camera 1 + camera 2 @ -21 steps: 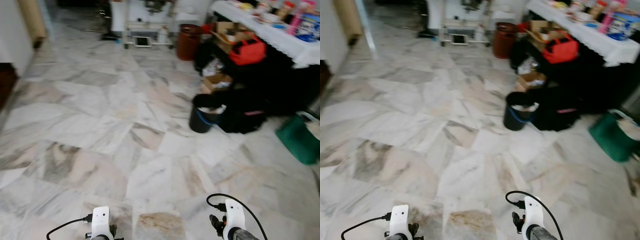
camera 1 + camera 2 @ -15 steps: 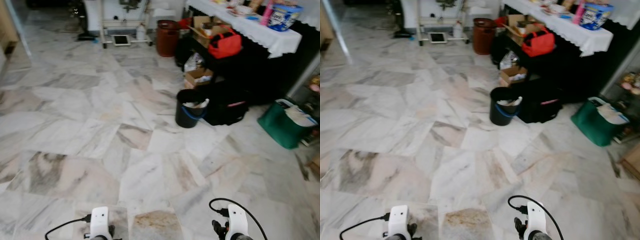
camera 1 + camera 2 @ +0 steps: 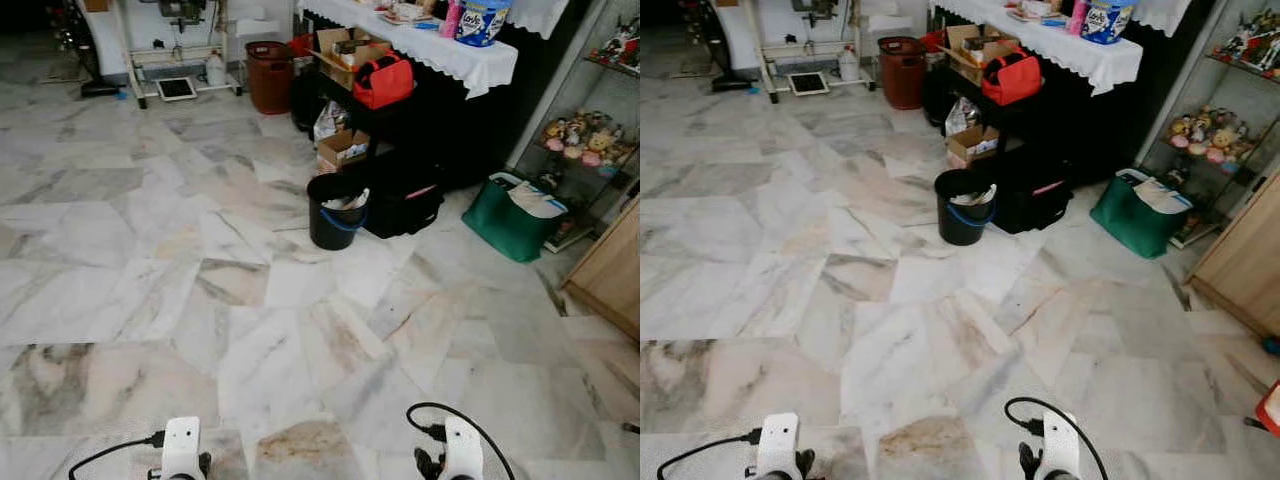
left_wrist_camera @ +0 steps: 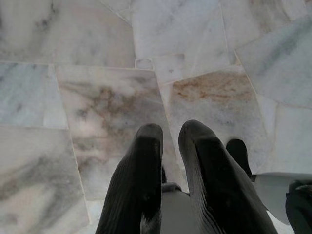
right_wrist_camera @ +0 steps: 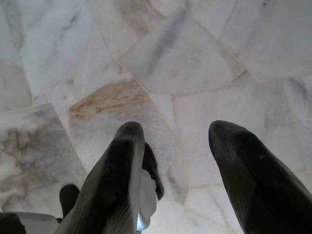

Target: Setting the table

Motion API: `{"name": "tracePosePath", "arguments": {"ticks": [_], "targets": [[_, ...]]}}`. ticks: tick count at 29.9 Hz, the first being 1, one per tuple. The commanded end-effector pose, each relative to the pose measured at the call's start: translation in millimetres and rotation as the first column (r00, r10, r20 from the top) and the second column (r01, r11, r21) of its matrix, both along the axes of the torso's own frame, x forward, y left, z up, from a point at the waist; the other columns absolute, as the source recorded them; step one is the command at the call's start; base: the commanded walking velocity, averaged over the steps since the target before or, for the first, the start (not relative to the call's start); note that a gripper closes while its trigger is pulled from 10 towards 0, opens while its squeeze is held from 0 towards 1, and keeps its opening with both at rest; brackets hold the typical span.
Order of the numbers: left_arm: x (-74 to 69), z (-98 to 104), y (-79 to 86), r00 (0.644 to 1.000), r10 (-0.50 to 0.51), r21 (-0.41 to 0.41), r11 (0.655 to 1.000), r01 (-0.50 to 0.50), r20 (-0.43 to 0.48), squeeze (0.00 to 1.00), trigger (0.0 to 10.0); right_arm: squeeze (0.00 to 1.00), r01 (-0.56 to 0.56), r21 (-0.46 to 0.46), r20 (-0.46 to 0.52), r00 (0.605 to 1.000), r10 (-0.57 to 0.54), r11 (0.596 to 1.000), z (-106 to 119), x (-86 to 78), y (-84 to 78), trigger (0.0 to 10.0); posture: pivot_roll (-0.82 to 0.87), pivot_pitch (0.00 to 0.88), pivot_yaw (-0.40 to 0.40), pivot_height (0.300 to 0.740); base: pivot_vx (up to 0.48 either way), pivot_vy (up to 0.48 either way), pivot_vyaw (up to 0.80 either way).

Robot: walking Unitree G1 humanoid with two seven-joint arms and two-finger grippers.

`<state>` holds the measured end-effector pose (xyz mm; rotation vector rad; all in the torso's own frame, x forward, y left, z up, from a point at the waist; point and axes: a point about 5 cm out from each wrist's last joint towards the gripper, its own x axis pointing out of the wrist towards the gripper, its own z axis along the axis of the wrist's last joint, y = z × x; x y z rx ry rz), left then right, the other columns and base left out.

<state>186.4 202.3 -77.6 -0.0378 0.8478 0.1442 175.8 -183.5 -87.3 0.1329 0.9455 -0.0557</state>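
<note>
Left gripper (image 4: 168,134) fingers nearly together, right gripper (image 5: 178,134) spread, both empty over marble floor (image 3: 200,250), one black bucket (image 3: 335,212) holding paper scraps, one white-clothed table (image 3: 440,55) beyond.

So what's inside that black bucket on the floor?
The black bucket holds crumpled white and pale scraps, like paper rubbish, reaching its rim. Whatever lies beneath that top layer is covered.

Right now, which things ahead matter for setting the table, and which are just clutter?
For the job:
- table with white cloth
- plate on it
- blue-and-white tub
- left gripper, nearly shut, empty
- right gripper, open, empty

Lying about:
- black bucket
- red bag
- green bag
- cardboard box
- black bag
</note>
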Motion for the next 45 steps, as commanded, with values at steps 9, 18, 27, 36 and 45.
{"name": "tracePosePath", "arguments": {"ticks": [9,18,27,36,45], "targets": [[0.8,2.6,10.8,0.998,0.054,0.016,0.998,-0.054,0.018,0.0,10.0,0.0,0.019,-0.015,0.001,1.0,-0.019,1.0,2.9,5.2,-7.5,10.0,0.13,0.0,-0.073,0.74,0.0,0.0,-0.77],[0.5,3.1,14.1,0.999,0.035,0.052,0.998,-0.036,0.014,0.0,10.0,0.0,0.007,-0.008,0.008,1.0,-0.007,1.0,3.9,7.8,-4.9,10.0,0.14,0.0,-0.072,0.74,0.0,-0.238,-0.77],[0.6,2.7,12.6,0.999,0.049,0.031,0.998,-0.05,0.013,0.0,10.0,0.0,0.023,-0.011,0.006,1.0,-0.023,1.0,4.5,9.4,-5.5,10.0,0.14,0.0,-0.074,0.74,0.0,0.0,-0.77],[-3.4,0.1,9.7,0.999,0.046,0.034,0.998,-0.046,0.0,0.0,10.0,0.0,0.022,-0.011,0.007,1.0,-0.022,1.0,5.0,10.1,-6.6,10.0,0.15,0.0,-0.08,0.74,0.0,0.0,-0.77],[-5.2,-1.3,7.1,0.999,0.04,0.044,0.998,-0.04,-0.01,0.0,10.0,0.0,0.027,-0.002,0.011,1.0,-0.027,1.0,5.2,10.0,-8.1,10.0,0.14,0.0,-0.088,0.74,0.0,-0.164,-0.68]]}}
